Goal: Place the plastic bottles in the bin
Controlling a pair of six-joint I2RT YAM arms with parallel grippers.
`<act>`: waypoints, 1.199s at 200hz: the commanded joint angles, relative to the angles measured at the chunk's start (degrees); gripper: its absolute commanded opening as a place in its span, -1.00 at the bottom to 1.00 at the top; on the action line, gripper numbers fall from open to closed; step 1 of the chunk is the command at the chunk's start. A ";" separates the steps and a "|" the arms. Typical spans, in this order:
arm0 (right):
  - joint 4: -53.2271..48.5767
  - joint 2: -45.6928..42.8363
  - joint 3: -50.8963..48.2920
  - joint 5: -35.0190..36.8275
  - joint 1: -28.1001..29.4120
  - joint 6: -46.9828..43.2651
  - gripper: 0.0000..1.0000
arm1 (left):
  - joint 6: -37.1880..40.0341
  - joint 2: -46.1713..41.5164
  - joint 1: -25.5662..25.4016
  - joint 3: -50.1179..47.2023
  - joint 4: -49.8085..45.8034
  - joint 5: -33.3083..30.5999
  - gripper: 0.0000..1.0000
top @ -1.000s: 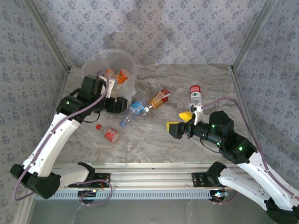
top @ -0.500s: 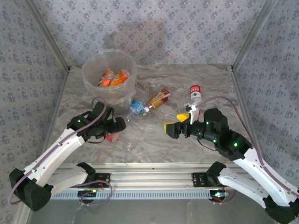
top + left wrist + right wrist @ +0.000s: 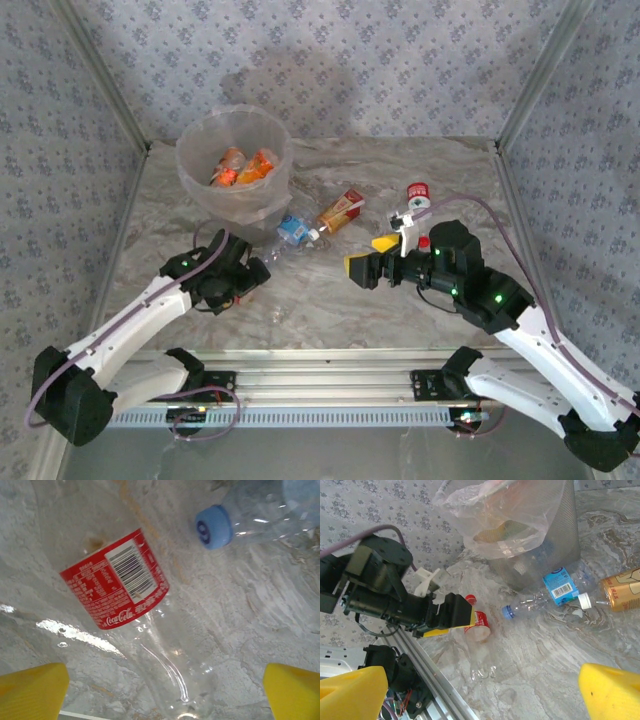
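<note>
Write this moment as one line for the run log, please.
left pincer: open over red-label bottle | right pincer: open, empty | bin: some bottles inside | table: blue-label bottle, orange bottle

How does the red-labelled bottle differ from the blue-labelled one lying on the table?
The red-labelled bottle has a red cap; the blue-labelled bottle has a blue one. The red-labelled bottle lies under the left gripper; the blue-labelled bottle lies beside the bin. Both are clear, lying down.
</note>
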 commanded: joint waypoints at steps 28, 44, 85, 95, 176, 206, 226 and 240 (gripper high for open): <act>0.27 -5.23 -3.96 2.14 0.83 0.38 1.00 | -9.35 2.84 -0.15 -5.64 6.24 3.08 0.87; 2.14 -6.76 -6.49 2.17 0.97 0.96 1.00 | -10.82 3.54 -0.20 -6.83 8.86 2.59 0.84; 2.86 -7.36 -8.26 1.86 1.75 1.87 1.00 | -11.78 7.21 0.50 -8.39 13.66 4.36 0.70; 2.49 -7.55 -8.41 2.00 1.97 1.76 1.00 | -11.79 7.96 0.49 -8.35 14.40 4.67 0.66; 1.63 -9.38 -9.65 5.24 3.45 2.63 1.00 | -12.28 8.54 1.75 -11.40 18.20 6.96 0.29; 3.44 -7.68 -9.59 5.53 3.74 2.84 1.00 | -10.71 3.96 3.89 -12.65 16.40 7.10 0.09; 3.50 -6.55 -8.93 5.63 4.16 2.66 1.00 | -8.81 -1.10 5.07 -12.71 13.13 6.17 0.08; 3.38 -6.08 -8.47 5.99 4.47 2.43 0.99 | -7.10 -5.57 5.84 -12.63 10.71 4.98 0.07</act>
